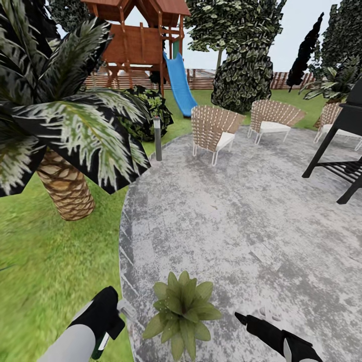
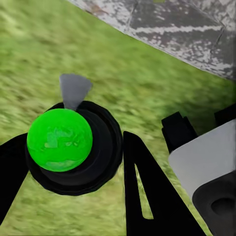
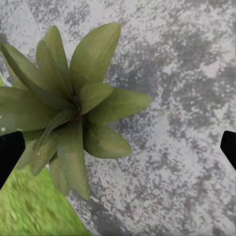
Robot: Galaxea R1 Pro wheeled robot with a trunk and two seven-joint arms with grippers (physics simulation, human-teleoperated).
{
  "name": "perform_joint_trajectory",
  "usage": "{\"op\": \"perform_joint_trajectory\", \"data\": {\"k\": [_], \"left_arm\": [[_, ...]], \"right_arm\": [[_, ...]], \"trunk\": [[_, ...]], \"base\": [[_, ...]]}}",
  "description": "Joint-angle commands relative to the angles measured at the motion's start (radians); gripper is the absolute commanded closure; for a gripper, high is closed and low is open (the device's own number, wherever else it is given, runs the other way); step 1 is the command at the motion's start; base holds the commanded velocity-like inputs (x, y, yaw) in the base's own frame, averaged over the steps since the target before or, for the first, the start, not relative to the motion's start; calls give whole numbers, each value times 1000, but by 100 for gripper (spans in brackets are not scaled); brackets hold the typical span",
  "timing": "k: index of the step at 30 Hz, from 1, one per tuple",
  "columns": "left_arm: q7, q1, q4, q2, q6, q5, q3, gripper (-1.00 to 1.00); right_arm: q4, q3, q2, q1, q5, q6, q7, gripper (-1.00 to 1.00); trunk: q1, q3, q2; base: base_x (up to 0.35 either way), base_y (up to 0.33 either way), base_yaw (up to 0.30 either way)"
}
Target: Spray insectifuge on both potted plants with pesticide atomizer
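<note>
One potted plant [image 1: 181, 314], a low rosette of pointed dull-green leaves, sits at the near edge of the round paved patch [image 1: 236, 216] in the garden. It also shows from above [image 3: 73, 108]. My left gripper [image 1: 113, 307] hangs over the grass just left of the plant. It is shut on the pesticide atomizer [image 1: 125, 307], whose whitish tip points toward the plant. Between the left fingers [image 2: 142, 191] sits a black round part topped by a green ball [image 2: 59, 140], with a grey cone [image 2: 73, 88] in front. My right gripper [image 1: 241, 318] stands open and empty, right of the plant.
A big palm [image 1: 65, 186] stands on the lawn at left. A short lamp post [image 1: 158, 138] marks the patch's far-left edge. Wicker chairs [image 1: 213, 130] and a black grill [image 1: 342, 151] stand at the back and right. Beyond are a play set with a blue slide [image 1: 178, 83], trees and a fence.
</note>
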Motion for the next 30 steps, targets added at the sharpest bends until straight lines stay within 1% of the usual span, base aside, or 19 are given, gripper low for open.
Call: {"op": "perform_joint_trajectory", "data": {"k": [1, 3, 5, 12, 13, 16, 17, 20, 21, 23, 24, 27, 30], "left_arm": [[-8, -1, -3, -1, -1, 3, 8, 100], [-8, -1, -4, -1, -6, 18, 8, 100], [-8, -1, -4, -1, -15, 24, 8, 100], [-8, -1, -4, -1, -27, 29, 8, 100], [-8, -1, -4, -1, -27, 29, 8, 100], [-9, -1, -4, -1, -29, 29, 8, 100], [-8, -1, -4, -2, -30, 29, 8, 100], [-8, -1, -4, -2, -30, 29, 8, 100], [-8, -1, -5, -2, -30, 29, 8, 100], [-8, -1, -6, -1, -30, 30, 9, 100], [-8, -1, -10, -1, -30, 30, 9, 100], [-9, -1, -58, -1, -29, 31, 9, 100], [-9, -1, -67, -1, -29, 31, 10, 100]], "right_arm": [[-3, -8, 1, -1, 3, 7, 8, -100], [-3, -8, 1, -1, 3, 8, 8, -100], [-3, -8, 1, -1, 3, 8, 8, -100], [-7, -9, 0, -1, 2, 8, 8, -100], [-17, -9, 0, -1, 2, 8, 8, -100], [-95, -13, 0, -1, 0, 8, 9, -100], [-115, -32, 0, -1, -1, 8, 10, -100], [-157, -151, 1, -1, -3, 8, 13, -100], [-179, -168, 2, -1, -3, 9, 13, -100], [-232, -191, 4, -1, -4, 10, 14, -100], [-244, -198, 4, -1, -4, 11, 14, -100], [-260, -204, 3, -1, -3, 11, 16, -100], [-264, -206, 3, -1, -3, 11, 16, -100]], "trunk": [[4, -6, -8], [12, -15, -22], [19, -25, -36], [46, -58, -85], [50, -63, -92], [61, -77, -113], [61, -78, -113], [61, -82, -113], [61, -83, -113], [61, -84, -113], [65, -87, -120], [77, -97, -141], [88, -110, -162]], "base": [[0, 0, 0], [0, 0, 0], [0, 0, 0], [0, 0, 0], [0, 0, 0], [0, 0, 0], [0, 0, 0], [0, 0, 0], [0, 0, 0], [0, 0, 0], [0, 0, 0], [0, 0, 0], [0, 0, 0]]}}
